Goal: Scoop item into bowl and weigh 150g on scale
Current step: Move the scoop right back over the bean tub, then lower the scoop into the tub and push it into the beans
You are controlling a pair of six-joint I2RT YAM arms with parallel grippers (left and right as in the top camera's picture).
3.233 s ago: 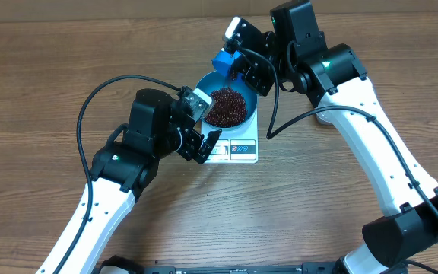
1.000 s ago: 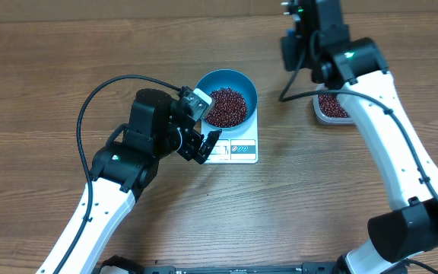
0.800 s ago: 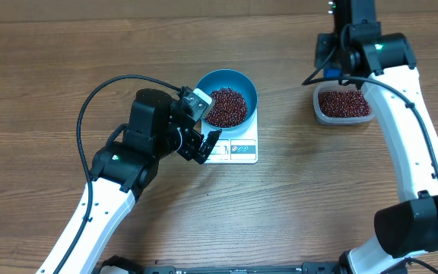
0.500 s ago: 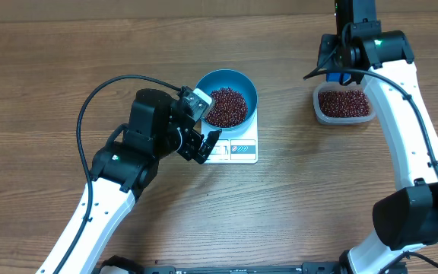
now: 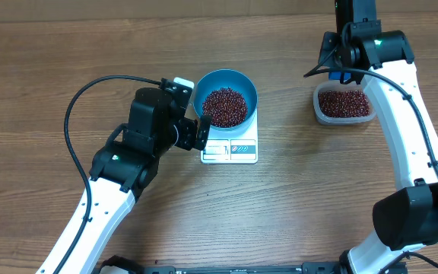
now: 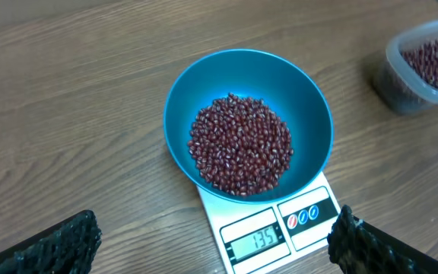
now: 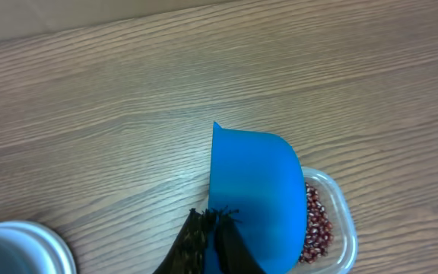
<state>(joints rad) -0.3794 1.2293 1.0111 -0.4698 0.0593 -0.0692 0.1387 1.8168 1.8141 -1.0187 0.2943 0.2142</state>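
Note:
The teal bowl [image 5: 226, 75] [image 6: 310, 106] stands on the white scale [image 5: 230, 151] [image 6: 310, 228] and holds a heap of red-brown beans [image 5: 225, 106] [image 6: 240, 143]. The scale's display shows 135. My left gripper [image 5: 198, 131] [image 6: 207, 245] is open just left of the scale, its fingertips [image 6: 59, 243] wide apart on either side of the scale's near edge, holding nothing. My right gripper [image 7: 215, 222] is shut on the handle of a blue scoop [image 7: 257, 190] [image 5: 345, 76], which hangs over the far end of the clear tub [image 5: 317, 106] [image 7: 347, 232] of beans [image 5: 344, 102] [image 7: 318, 224].
Black cables loop from the left arm [image 5: 90, 99] and beside the right arm [image 5: 314, 70]. A pale rounded rim [image 7: 21, 243] shows at the bottom left of the right wrist view. The wooden table [image 5: 36, 76] stretches around everything.
The right arm carried the scoop from above the bowl rightward to the tub and has held there. In the last half second the left wrist turned, still open beside the scale.

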